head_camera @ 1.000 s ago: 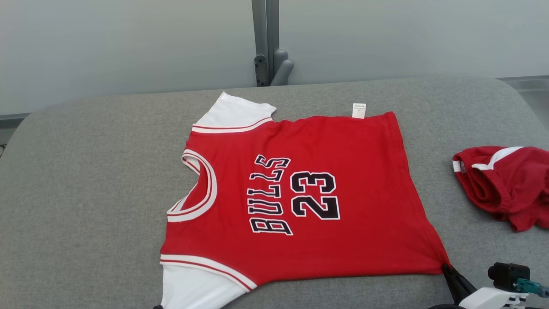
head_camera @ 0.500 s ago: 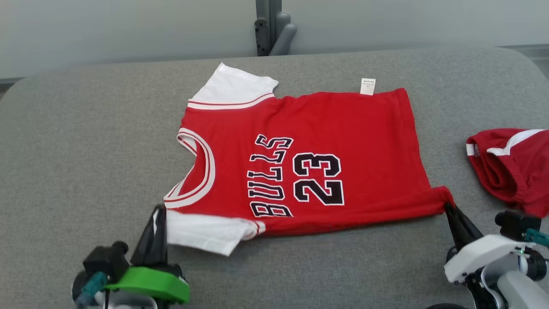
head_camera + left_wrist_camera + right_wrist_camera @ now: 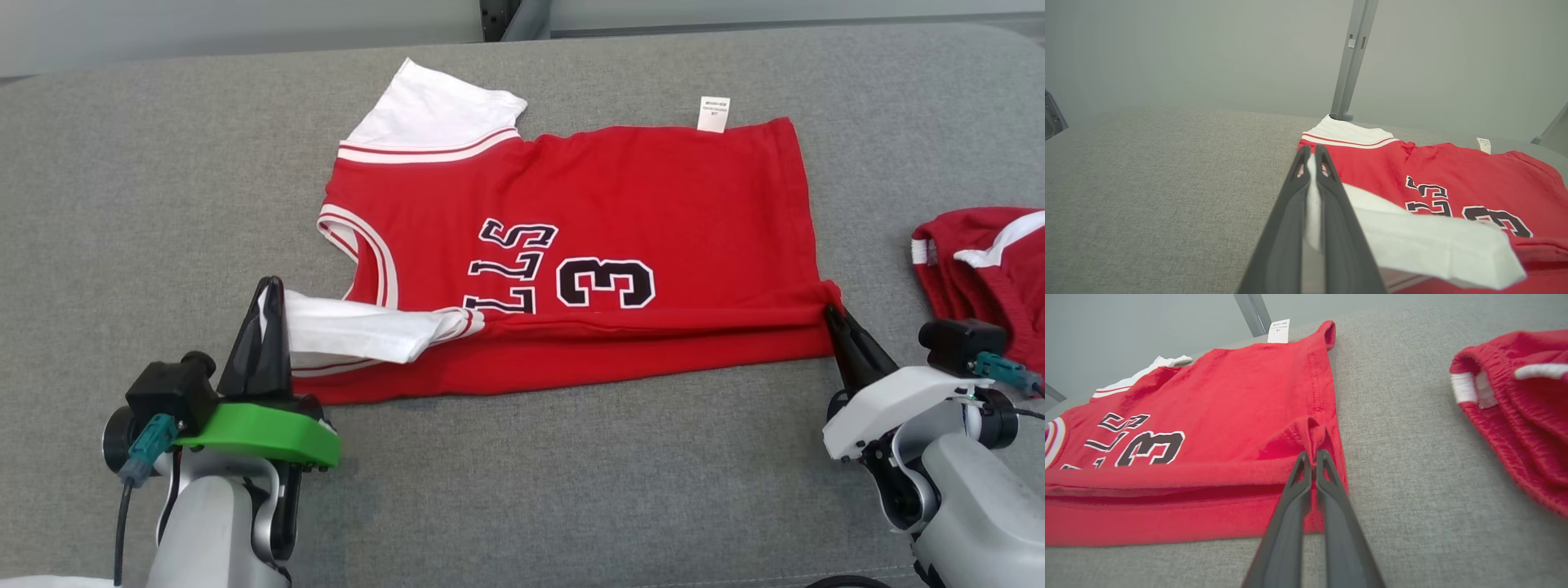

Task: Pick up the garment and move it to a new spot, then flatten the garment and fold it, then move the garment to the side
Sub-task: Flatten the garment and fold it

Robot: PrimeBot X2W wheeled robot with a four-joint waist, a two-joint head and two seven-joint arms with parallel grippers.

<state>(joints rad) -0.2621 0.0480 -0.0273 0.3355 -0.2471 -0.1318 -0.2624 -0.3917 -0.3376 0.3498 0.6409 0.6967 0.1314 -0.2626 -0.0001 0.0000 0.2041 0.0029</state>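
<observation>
Centrally, red basketball jersey with white sleeves (image 3: pixel 653 180) was spread on grey fabric table (image 3: pixel 122 204), near edge doubled over print. White sleeve (image 3: pixel 351 331) was clamped by left gripper (image 3: pixel 268 286), red hem corner (image 3: pixel 816 296) by right gripper (image 3: pixel 831 312). Bare surface was seen leftward, crumpled red shorts (image 3: pixel 988 278) near right hem.

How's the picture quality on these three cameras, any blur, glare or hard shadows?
Head view: soft even light, jersey lettering crisp, no glare. Left wrist view: hazy and washed out, the left tool soft up close. Right wrist view: jersey's near fold smeared, red shorts slightly blurred.
</observation>
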